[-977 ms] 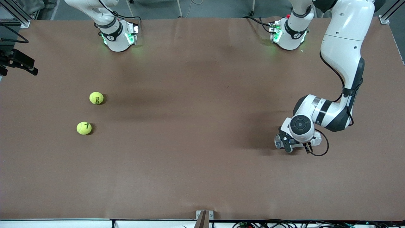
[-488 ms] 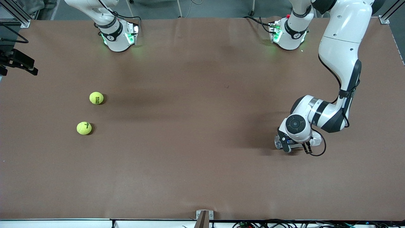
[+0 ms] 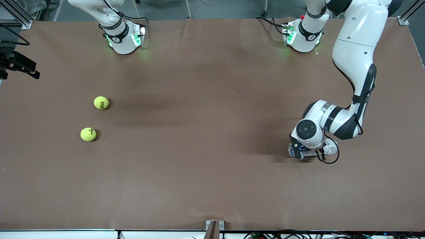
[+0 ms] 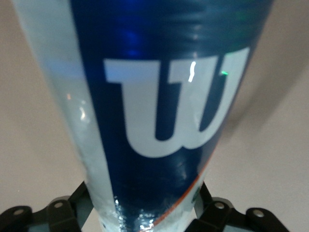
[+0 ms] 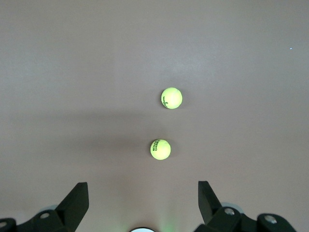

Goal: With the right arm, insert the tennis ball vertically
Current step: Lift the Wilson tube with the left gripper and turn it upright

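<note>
Two yellow tennis balls lie on the brown table toward the right arm's end. One ball is farther from the front camera, the other ball nearer. Both show in the right wrist view, the farther ball and the nearer ball. My right gripper is open and empty, high over the table above the balls. My left gripper is low at the table toward the left arm's end, shut on a blue and clear tennis ball can. A bit of the can shows under the wrist.
The arm bases stand along the table edge farthest from the front camera. My right gripper's black fingers jut in at the right arm's end. A small metal clamp sits at the edge nearest the front camera.
The left arm's wrist has shifted a little toward the right arm's end over the can. The can's end and both balls stay where they were.
</note>
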{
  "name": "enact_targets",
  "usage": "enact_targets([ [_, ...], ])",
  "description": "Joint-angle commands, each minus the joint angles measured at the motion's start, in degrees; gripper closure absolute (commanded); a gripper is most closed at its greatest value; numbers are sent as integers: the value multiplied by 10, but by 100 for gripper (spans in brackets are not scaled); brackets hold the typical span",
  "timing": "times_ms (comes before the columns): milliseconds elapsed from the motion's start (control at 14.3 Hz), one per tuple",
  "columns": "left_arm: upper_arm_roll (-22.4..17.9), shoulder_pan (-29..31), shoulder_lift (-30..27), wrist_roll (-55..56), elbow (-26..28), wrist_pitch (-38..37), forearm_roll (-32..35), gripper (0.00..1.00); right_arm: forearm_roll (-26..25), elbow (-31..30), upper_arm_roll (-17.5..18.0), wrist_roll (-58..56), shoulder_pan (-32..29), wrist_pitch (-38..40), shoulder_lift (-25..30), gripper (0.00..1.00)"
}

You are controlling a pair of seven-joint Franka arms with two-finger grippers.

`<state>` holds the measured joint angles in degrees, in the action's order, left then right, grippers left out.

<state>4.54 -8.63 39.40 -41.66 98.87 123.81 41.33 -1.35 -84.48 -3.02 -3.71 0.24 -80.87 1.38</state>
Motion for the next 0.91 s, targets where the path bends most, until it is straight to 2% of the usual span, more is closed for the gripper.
enact_targets([
  [0, -1, -3, 8, 11, -8, 4, 15, 18, -9, -15, -2, -4, 2, -3, 13, 0],
  [349, -1, -9, 6, 11, -8, 4, 15, 26, -9, -15, -2, -4, 2, -3, 13, 0],
  [837, 7, -46, -13, 1, -40, 2, 8, 27, -9, -15, -2, -4, 2, -3, 13, 0],
])
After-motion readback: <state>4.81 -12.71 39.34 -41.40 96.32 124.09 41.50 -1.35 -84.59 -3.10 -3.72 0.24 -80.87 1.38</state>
